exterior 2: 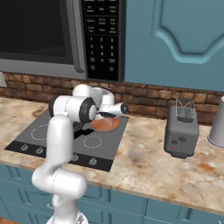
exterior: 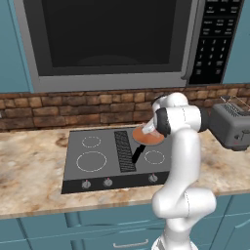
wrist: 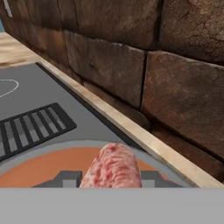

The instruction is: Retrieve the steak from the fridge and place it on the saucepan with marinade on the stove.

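1. The steak (wrist: 113, 168) is a small reddish-pink slab, mottled with pale streaks and rounded at its visible end; in the hand view it juts up between the tool's dark tips
2. The tool (wrist: 109, 179) is clamped on the steak and holds it just above the saucepan (exterior: 148, 136)
3. The saucepan is shallow and round, with a smooth copper-orange inside, a grey rim and a short black handle pointing toward the front edge of the stove (exterior: 93, 161); it sits at the back right of the stove, over the rear right burner
4. The stove is a flat, matte dark grey slab with thin white ring burners, a black ribbed centre grille (wrist: 30, 124) and round knobs along its front edge
5. The bench (exterior 2: 144, 162) is speckled beige stone with brown patches, over teal cabinet fronts
6. Behind the stove's back edge runs a rough brown brick wall (wrist: 144, 61) with dark joints
7. A boxy grey toaster (exterior 2: 181, 131) stands on the bench to the right of the stove, well apart from the pan
8. A steel-framed microwave (exterior: 112, 39) with a dark door hangs above
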Controlling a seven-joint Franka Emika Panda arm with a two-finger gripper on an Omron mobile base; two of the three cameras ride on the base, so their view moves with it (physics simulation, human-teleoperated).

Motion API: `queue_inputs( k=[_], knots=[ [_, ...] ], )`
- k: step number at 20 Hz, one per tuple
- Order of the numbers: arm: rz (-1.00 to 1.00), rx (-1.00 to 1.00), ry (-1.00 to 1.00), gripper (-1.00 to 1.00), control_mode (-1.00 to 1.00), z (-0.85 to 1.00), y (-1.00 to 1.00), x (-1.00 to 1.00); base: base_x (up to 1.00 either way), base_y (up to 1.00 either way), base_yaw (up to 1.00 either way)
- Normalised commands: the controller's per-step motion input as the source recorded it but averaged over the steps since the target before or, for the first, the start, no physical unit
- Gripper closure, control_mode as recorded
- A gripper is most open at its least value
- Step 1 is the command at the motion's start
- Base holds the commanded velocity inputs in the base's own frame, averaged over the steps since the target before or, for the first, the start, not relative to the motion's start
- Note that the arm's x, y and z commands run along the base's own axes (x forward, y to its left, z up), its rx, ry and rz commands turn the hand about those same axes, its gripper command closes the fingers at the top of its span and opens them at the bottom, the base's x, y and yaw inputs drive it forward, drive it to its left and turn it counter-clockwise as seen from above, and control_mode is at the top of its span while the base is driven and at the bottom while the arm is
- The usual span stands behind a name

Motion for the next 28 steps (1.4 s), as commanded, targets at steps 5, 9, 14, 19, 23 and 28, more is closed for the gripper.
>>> queue_inputs(
  k=[5,9,14,19,23,28],
  knots=[
    [0.0,0.0,0.0,1.0,-1.0,-0.21,0.0,0.05,0.0,0.0,0.0],
    [0.0,0.0,0.0,1.0,-1.0,-0.27,0.0,0.13,0.0,0.0,0.0],
    [0.0,0.0,0.0,1.0,-1.0,-0.28,0.05,0.06,0.0,0.0,0.0],
    [0.0,0.0,0.0,-1.0,-1.0,-0.26,0.12,0.0,0.0,0.0,0.0],
    [0.01,0.0,0.0,-1.0,-1.0,-0.2,0.28,0.0,0.0,0.0,0.0],
    [0.01,0.0,0.0,-1.0,-1.0,-0.07,0.35,-0.03,0.0,0.0,0.0]
  ],
)
